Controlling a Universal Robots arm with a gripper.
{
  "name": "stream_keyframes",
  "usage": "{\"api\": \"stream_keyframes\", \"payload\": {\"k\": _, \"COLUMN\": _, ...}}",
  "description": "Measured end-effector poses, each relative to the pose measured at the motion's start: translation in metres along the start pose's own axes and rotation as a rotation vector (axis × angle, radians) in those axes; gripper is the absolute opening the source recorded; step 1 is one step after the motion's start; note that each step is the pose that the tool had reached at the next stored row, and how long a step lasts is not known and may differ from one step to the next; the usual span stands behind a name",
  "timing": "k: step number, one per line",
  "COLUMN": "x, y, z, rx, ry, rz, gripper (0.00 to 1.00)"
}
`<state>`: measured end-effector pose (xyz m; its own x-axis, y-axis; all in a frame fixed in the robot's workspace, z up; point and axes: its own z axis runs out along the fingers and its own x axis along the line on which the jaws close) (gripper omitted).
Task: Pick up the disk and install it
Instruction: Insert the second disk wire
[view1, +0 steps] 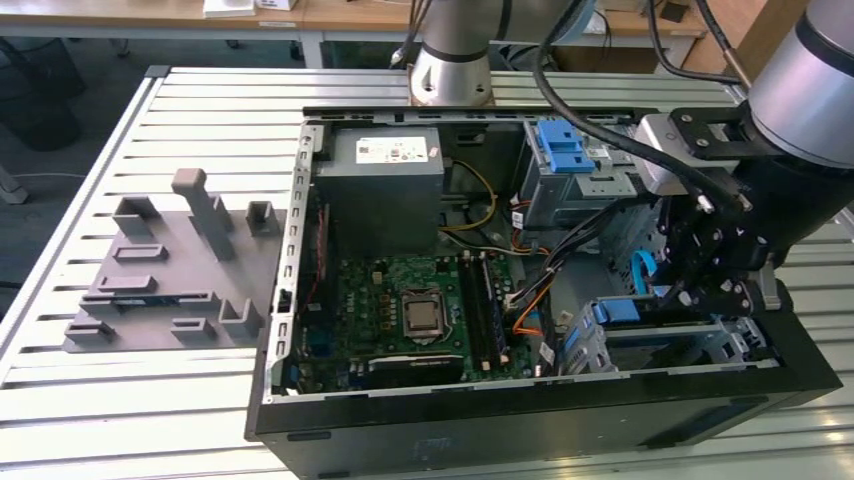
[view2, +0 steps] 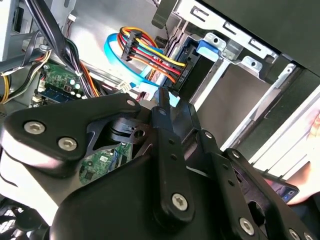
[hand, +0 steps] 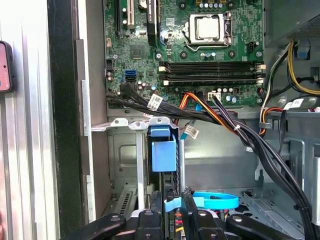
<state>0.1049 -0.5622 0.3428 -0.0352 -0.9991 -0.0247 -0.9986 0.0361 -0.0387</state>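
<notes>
I've got the black pincer gripper (view1: 687, 295) down inside the open black tower computer case (view1: 534, 420), at the corner toward the exterior view's right, over the silver sheet-metal drive cage (hand: 125, 150). The disk (hand: 162, 150), a flat hard drive with a bright blue plastic frame, stands on edge in that cage; in the exterior view its blue frame (view1: 621, 310) shows just beside my fingers. In both wrist views the jaws are drawn narrow, with the blue-framed end of the disk between them and the pads seemingly against it. A light blue flat cable loop (hand: 215, 201) lies just beside the gripper, and a bundle of red, yellow and orange wires (view2: 150, 52) runs to a connector at the cage. Beyond sit the green motherboard (view1: 400, 300) and the grey metal power-supply box (view1: 380, 190). A grey moulded fixture (view1: 160, 270) rests on the slatted aluminium table (view1: 134, 400), well apart from the case.
</notes>
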Motion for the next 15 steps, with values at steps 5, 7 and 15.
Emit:
{"api": "stream_keyframes", "payload": {"k": 5, "x": -0.0001, "y": -0.0001, "z": -0.0025, "rx": 0.0, "ry": -0.0003, "rz": 0.0, "gripper": 0.23}}
{"api": "stream_keyframes", "payload": {"k": 7, "x": -0.0001, "y": -0.0001, "z": -0.0027, "rx": 0.0, "ry": -0.0001, "rz": 0.0, "gripper": 0.16}}
{"api": "stream_keyframes", "payload": {"k": 15, "x": -0.0001, "y": -0.0001, "z": -0.0029, "rx": -0.0001, "ry": 0.0, "rz": 0.0, "gripper": 0.11}}
